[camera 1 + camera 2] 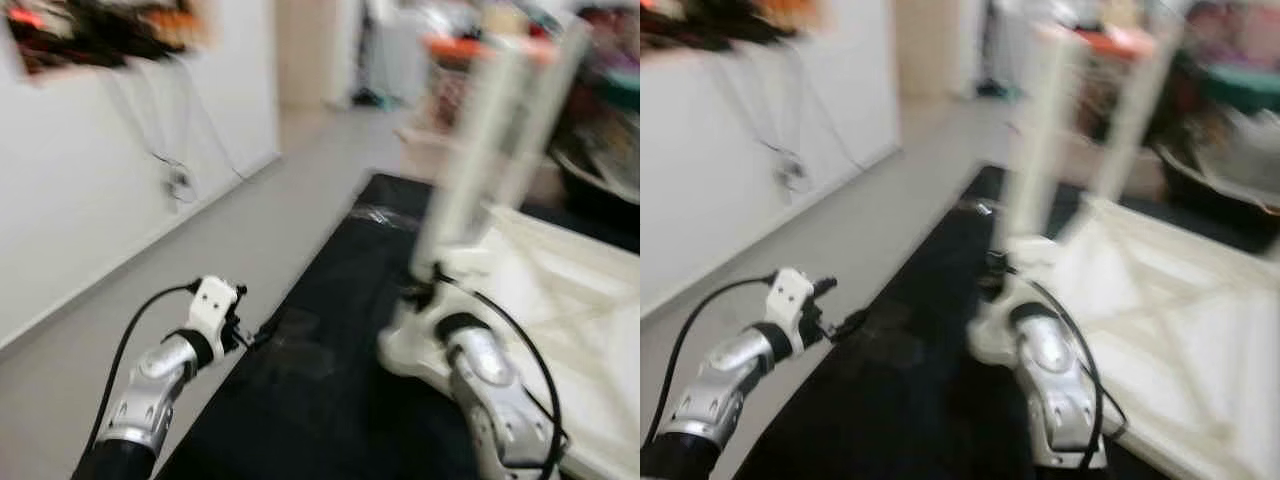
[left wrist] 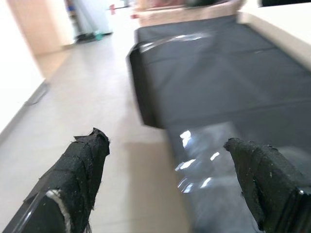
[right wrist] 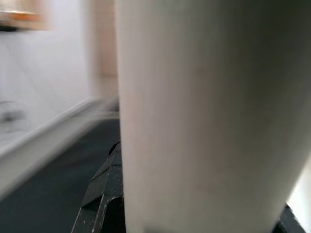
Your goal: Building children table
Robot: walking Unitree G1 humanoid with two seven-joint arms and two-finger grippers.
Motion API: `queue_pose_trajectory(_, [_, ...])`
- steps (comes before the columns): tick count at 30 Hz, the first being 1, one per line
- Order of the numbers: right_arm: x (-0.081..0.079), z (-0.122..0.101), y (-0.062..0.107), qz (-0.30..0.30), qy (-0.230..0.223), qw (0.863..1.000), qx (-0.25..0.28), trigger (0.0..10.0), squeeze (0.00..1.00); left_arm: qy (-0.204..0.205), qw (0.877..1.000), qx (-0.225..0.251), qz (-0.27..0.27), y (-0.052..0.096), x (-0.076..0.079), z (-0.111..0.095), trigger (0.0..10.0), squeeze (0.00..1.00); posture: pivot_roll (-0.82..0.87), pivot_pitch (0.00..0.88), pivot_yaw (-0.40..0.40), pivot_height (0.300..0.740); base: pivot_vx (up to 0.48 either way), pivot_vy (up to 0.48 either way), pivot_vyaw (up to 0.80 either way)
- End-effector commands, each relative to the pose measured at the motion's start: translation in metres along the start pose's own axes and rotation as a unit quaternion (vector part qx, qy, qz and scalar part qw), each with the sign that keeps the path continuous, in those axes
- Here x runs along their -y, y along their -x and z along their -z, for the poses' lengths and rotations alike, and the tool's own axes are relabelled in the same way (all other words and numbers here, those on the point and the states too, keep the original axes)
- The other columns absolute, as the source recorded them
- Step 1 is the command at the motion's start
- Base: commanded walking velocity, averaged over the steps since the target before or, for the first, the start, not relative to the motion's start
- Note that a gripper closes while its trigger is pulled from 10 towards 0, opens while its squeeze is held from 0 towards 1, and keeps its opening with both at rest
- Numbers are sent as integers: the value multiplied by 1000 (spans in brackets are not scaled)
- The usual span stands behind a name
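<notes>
Silver arms reach over a black mat [image 1: 300, 400] spread over a work table, likely to protect the parts. Nearest, the left gripper [image 2: 170, 179] hovers above the mat's edge with jaws spread and empty, apparently free to steady something. Just beyond, the right gripper [image 1: 425, 290] has its jaws pinching a white table leg [image 1: 480, 150] near its foot, holding it upright at the corner of the upturned white tabletop [image 1: 570, 290], probably for fastening.
</notes>
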State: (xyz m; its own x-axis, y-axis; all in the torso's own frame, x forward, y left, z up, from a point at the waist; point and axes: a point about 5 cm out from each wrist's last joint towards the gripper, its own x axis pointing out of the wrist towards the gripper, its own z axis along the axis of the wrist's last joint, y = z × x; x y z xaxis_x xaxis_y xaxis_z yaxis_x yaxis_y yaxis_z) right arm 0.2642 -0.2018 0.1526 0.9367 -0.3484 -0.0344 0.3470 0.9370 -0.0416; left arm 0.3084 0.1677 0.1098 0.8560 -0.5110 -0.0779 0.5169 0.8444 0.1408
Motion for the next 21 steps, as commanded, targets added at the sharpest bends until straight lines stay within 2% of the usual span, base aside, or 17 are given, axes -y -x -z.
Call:
queue_pose_trajectory(1, [29,43,9,83,64,988,-112,0,0,-7,1000,-4,7,-3,3,-1,10000,0,60,0,-42,740,0,0,0])
queue_pose_trajectory(3, [29,43,10,79,63,989,-112,0,0,-7,1000,-4,6,-3,3,-1,10000,0,60,0,-42,740,0,0,0])
queue_pose_trajectory(4, [26,40,13,84,63,989,-107,6980,0,-7,1000,-7,6,0,2,1,10000,0,58,0,-37,740,0,0,0])
queue_pose_trajectory(5, [26,40,13,84,63,989,-107,6980,0,-7,1000,-7,6,0,2,1,10000,0,58,0,-37,740,0,0,0])
queue_pose_trajectory(6, [21,37,13,72,62,991,-100,10000,0,-7,1000,-10,5,1,1,3,10000,0,58,0,-39,740,0,0,0])
queue_pose_trajectory(9, [14,31,11,58,54,993,-89,10000,0,-7,1000,-10,5,1,1,3,10000,0,60,0,-43,740,0,0,0])
queue_pose_trajectory(11, [-8,11,3,-18,16,999,-32,10000,0,-7,1000,-6,2,-1,-1,1,10000,0,55,0,-46,740,0,0,0])
queue_pose_trajectory(12, [-16,-5,-2,-71,-10,997,8,10000,1000,-6,1000,-5,1,-2,0,1,10000,0,56,0,-46,740,0,0,0])
queue_pose_trajectory(14, [-21,-21,-5,-123,-32,991,47,10000,1000,-5,1000,-4,2,-3,1,1,10000,0,56,0,-46,740,0,0,0])
queue_pose_trajectory(16, [-23,-28,-7,-179,-35,982,51,10000,1000,-4,1000,-4,3,-3,3,1,10000,0,60,0,-48,740,0,0,0])
queue_pose_trajectory(17, [-23,-28,-7,-179,-35,982,51,10000,1000,-4,1000,-4,3,-3,3,1,10000,0,60,0,-48,740,0,0,0])
queue_pose_trajectory(18, [-22,-38,-10,-255,1,963,83,10000,0,-5,1000,-3,4,-1,2,1,10000,0,65,0,-50,740,0,0,0])
queue_pose_trajectory(19, [-22,-38,-10,-255,1,963,83,10000,0,-5,1000,-3,4,-1,2,1,10000,0,65,0,-50,740,0,0,0])
queue_pose_trajectory(20, [-23,-42,-6,-343,19,934,95,10000,0,-6,1000,-5,2,-1,0,1,10000,0,68,0,-52,740,0,0,0])
queue_pose_trajectory(21, [-25,-43,-4,-376,21,922,94,10000,0,-8,1000,-6,0,-1,-1,2,10000,0,68,0,-52,740,0,0,0])
